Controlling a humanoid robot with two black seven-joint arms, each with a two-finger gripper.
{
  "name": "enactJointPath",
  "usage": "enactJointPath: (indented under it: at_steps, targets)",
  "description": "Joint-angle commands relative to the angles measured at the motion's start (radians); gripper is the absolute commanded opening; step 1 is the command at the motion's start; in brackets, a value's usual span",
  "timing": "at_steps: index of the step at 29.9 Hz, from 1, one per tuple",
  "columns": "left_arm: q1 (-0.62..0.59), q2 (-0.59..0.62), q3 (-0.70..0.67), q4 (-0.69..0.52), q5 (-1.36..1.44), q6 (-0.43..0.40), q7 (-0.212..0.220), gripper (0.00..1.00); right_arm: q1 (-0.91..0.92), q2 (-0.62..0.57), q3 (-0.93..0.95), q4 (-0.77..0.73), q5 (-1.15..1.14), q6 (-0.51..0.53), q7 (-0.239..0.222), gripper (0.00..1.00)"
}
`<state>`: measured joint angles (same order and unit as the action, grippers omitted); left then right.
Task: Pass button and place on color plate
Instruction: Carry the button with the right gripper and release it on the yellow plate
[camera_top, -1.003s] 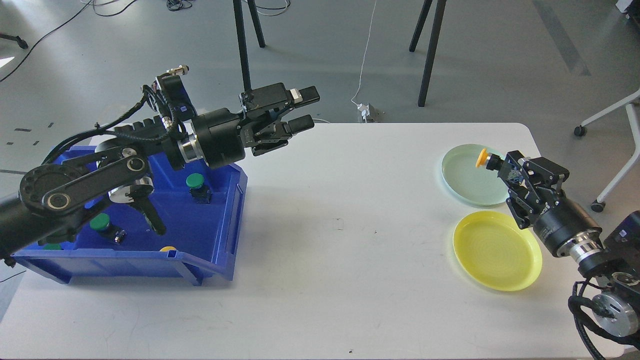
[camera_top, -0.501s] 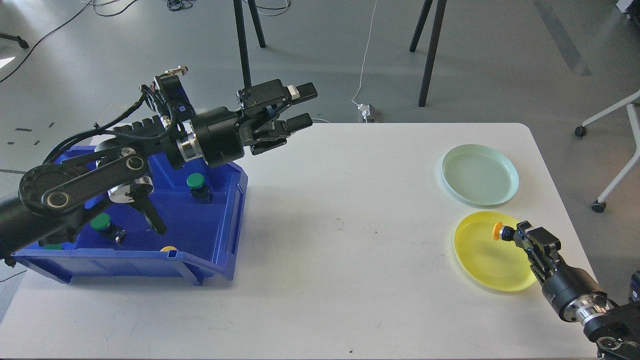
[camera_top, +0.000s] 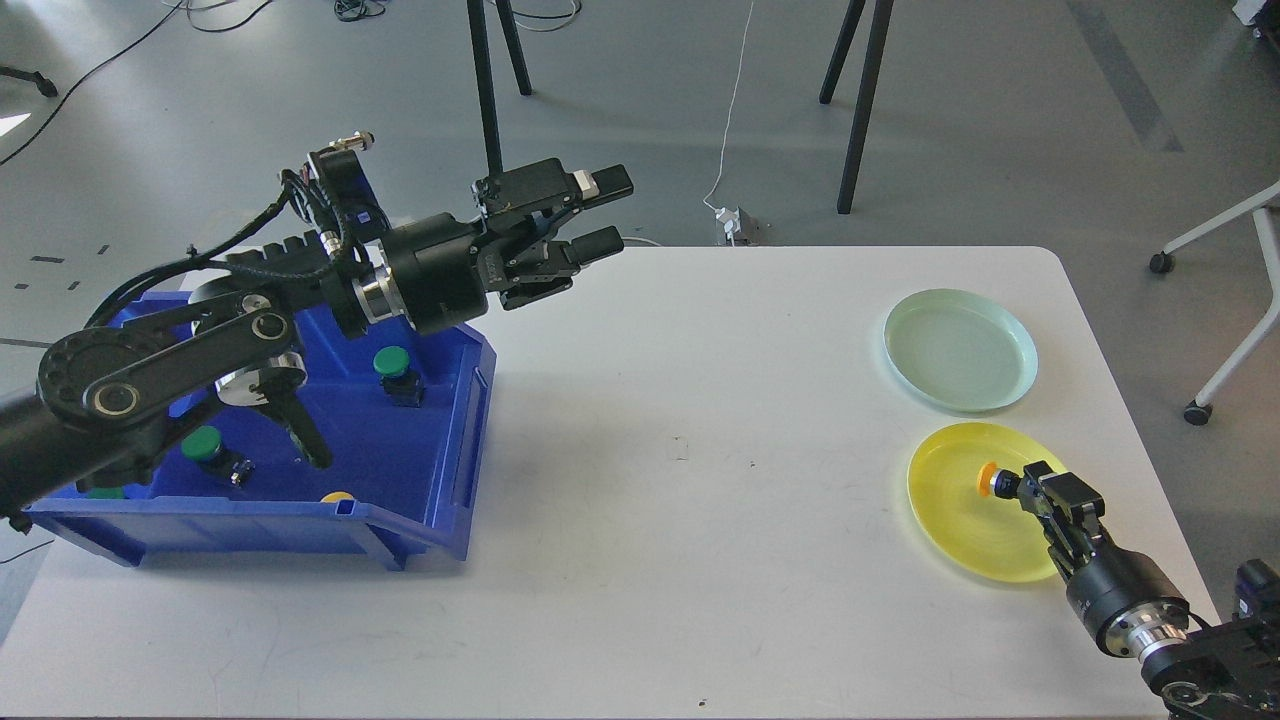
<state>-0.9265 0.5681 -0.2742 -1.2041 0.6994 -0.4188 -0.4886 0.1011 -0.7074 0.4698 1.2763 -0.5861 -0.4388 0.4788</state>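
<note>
- We see a white desk (camera_top: 700, 520) with rounded far corners filling most of the view.
- We see a blue bin (camera_top: 420, 480) on the desk's left part, its open front wall facing us.
- Beyond the desk lies a grey floor (camera_top: 1000, 130).
- Two pairs of black stand legs rest on the floor: one pair (camera_top: 487, 90) behind the desk's left half, one pair (camera_top: 855, 110) behind its right half.
- A white cable (camera_top: 735, 100) runs down the floor to a small white plug block (camera_top: 737, 222) just beyond the desk's far edge.
- Dark cables (camera_top: 120, 50) lie on the floor at upper left.
- A white chair base with castors (camera_top: 1215, 300) stands right of the desk.
</note>
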Motion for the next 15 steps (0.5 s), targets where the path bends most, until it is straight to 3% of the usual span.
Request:
enactJointPath:
  at_steps: [1,6,15]
  targets:
    - [0.0,0.0,0.001,0.0,0.0,0.0,0.0,0.85,-0.001,0.002,0.007,-0.003,0.002,0.0,0.001,0.43]
    - [0.0,0.0,0.001,0.0,0.0,0.0,0.0,0.86,-0.003,0.003,0.015,0.001,0.002,0.0,0.006,0.58]
    - [0.0,0.0,0.0,0.0,-0.001,0.0,0.0,0.86,-0.003,0.0,0.023,0.009,0.015,0.0,0.009,0.7]
